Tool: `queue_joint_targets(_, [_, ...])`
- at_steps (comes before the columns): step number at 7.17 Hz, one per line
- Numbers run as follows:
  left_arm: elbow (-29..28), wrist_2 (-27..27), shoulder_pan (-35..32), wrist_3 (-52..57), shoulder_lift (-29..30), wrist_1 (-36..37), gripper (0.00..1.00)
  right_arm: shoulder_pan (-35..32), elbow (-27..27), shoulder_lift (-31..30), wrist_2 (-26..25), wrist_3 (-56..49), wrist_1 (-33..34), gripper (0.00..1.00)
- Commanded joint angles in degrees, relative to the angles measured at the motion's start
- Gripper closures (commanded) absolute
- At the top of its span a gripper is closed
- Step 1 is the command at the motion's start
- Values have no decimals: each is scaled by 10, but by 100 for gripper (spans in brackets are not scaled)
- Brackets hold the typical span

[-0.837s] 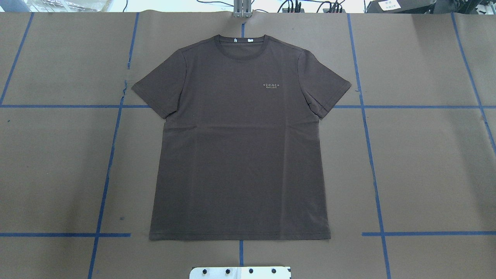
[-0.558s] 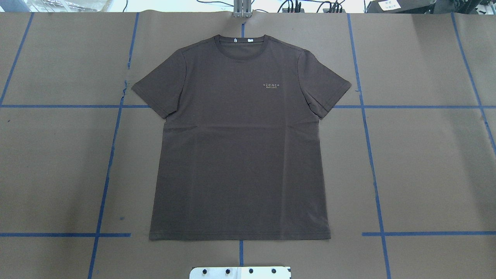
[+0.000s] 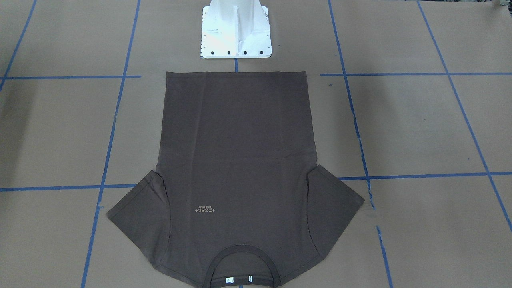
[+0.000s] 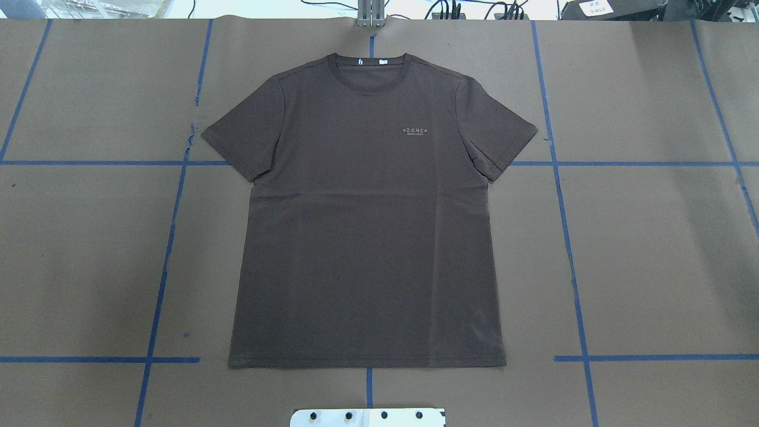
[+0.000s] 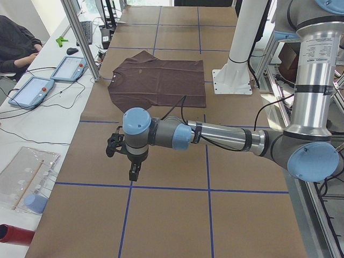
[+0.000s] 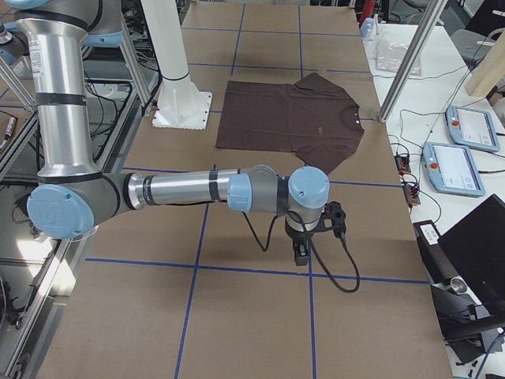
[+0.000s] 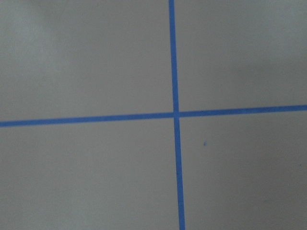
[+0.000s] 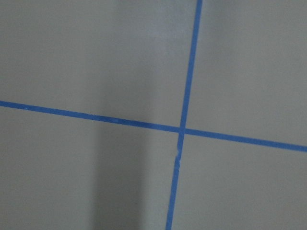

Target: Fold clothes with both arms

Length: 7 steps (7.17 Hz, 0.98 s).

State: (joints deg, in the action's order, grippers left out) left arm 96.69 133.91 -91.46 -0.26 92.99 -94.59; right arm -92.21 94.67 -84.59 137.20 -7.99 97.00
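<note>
The clothes are one dark brown T-shirt lying flat and spread face up on the brown table cover, collar at the far side from the robot base and hem near it. It also shows in the front-facing view as the T-shirt. Neither arm reaches over it. In the exterior left view my left gripper hangs high over the table, well off the shirt. My right gripper hangs likewise at the other end, off the shirt. I cannot tell whether either is open or shut. Both wrist views show only paper and tape.
Blue tape lines grid the brown cover. The white pedestal stands just behind the shirt's hem. Tablets and a seated person are at the side bench, with more tablets and a laptop at the other end.
</note>
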Motion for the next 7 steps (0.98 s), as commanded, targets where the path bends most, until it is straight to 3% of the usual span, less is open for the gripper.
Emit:
queue_joint_targets(1, [-4,2,15,-4,4,-103,0,49,-19,50,19,24,-8,0])
queue_joint_targets(2, [0,2,16,-10,5,-107,0,86,-46,68,70,77,-47,0])
queue_joint_targets(4, [-27,-2,47,-11,45,-108,0,166,-121,129,54,277,-223,0])
queue_joint_targets(5, [-31,-2,55,-11,50,-111,0,206,-170,184,20,382,-284,0])
queue_joint_targets(7, [-32,-2,57,-12,44,-145,0,298,-227,269,-103,482,-299,0])
